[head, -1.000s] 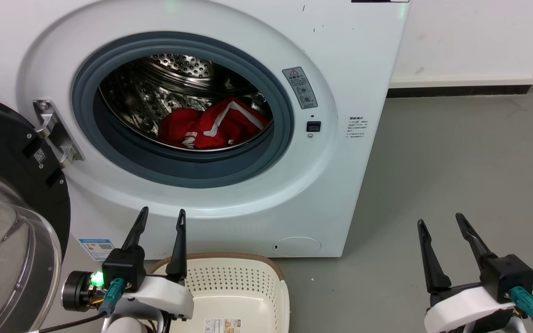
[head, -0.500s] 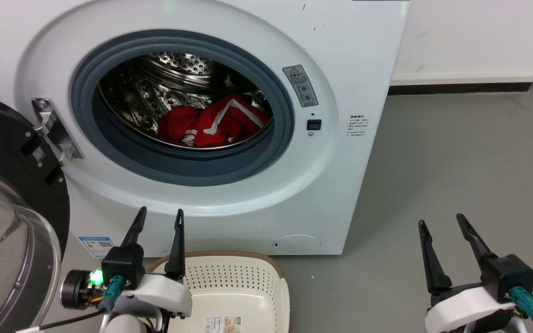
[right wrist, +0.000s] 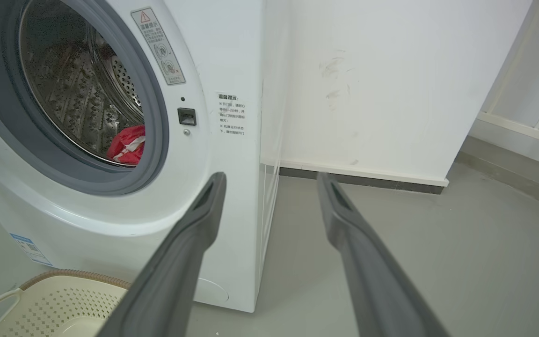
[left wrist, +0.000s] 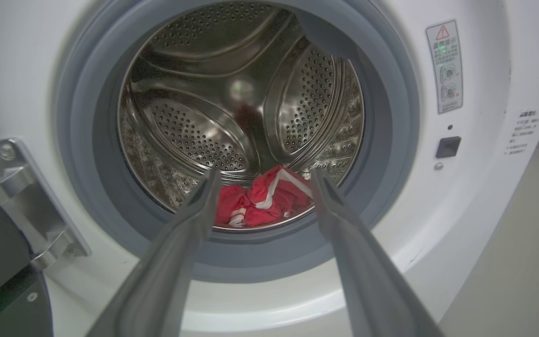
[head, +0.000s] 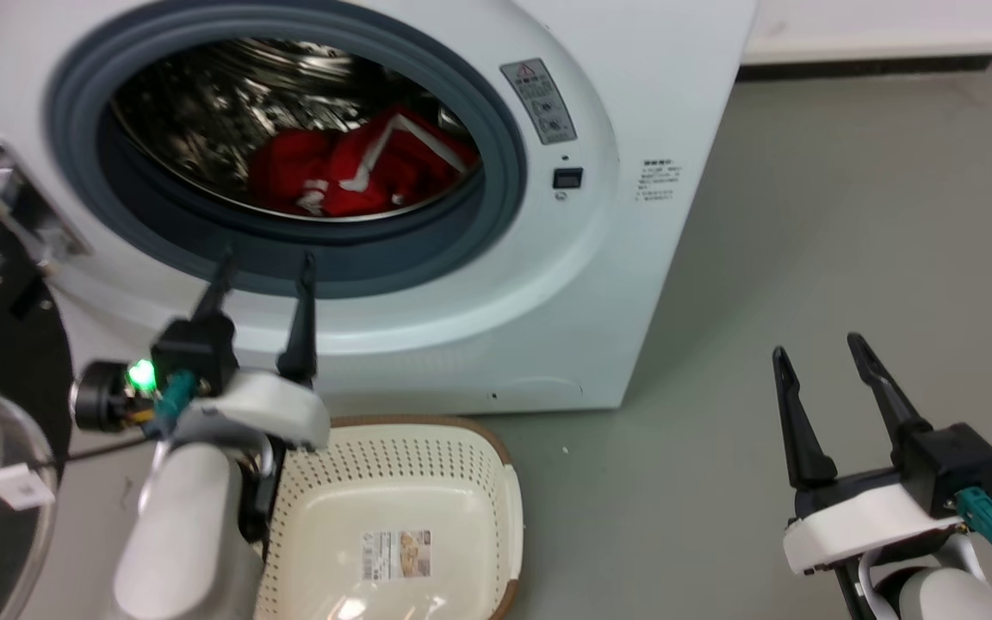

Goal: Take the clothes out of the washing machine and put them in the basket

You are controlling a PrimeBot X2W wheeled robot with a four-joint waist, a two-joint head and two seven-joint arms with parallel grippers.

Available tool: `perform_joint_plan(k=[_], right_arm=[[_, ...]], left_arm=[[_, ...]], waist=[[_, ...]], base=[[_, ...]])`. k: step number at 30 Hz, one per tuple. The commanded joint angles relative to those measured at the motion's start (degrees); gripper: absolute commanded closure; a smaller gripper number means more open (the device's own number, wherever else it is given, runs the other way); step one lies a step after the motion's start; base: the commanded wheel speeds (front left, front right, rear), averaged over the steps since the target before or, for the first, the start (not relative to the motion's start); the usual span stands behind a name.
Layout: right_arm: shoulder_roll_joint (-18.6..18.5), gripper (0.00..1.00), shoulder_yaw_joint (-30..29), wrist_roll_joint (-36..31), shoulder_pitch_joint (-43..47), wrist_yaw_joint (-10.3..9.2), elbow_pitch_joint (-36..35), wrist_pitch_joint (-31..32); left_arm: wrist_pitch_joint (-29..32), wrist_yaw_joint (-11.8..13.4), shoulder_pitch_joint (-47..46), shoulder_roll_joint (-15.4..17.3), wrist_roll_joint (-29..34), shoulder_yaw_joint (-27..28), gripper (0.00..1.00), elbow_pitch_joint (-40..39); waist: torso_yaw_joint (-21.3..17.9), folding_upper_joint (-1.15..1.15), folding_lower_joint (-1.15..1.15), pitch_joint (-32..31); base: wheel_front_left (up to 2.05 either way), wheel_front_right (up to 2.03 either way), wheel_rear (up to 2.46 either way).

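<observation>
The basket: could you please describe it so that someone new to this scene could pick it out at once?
Find the large white washing machine with the round porthole. On the floor before it sits the basket. It alone is low and cream, with perforated sides, a brown rim and a paper label inside.

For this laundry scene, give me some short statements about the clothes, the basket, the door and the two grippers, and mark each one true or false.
1. The clothes lie inside the machine. True.
2. The basket holds the clothes. False: a label lies on its bottom, and the clothes are in the machine.
3. The left gripper is open and points at the porthole. True.
4. The right gripper grips the clothes. False: it is open, above the floor, to the right of the machine.
5. The door is shut. False: it stands open at the left.
</observation>
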Motion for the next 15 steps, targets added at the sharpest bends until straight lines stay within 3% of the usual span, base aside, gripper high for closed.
perform_joint_plan(k=[1,15], right_arm=[[-0.05,0.00,0.26,0.50,-1.34,-0.04,-0.10,-0.43],[0.01,0.00,2.84,4.28,-11.07,-0.04,3.67,-5.03]], left_arm=[[0.35,-0.03,-2.48,0.70,-0.40,0.42,0.00,0.89],[8.06,-0.04,-25.93,9.41,-2.31,4.99,0.00,10.07]], waist=[[-2.65,0.00,0.00,3.99],[-12.47,0.00,0.00,22.01]], base=[[0.00,0.00,0.00],[0.00,0.00,0.00]])
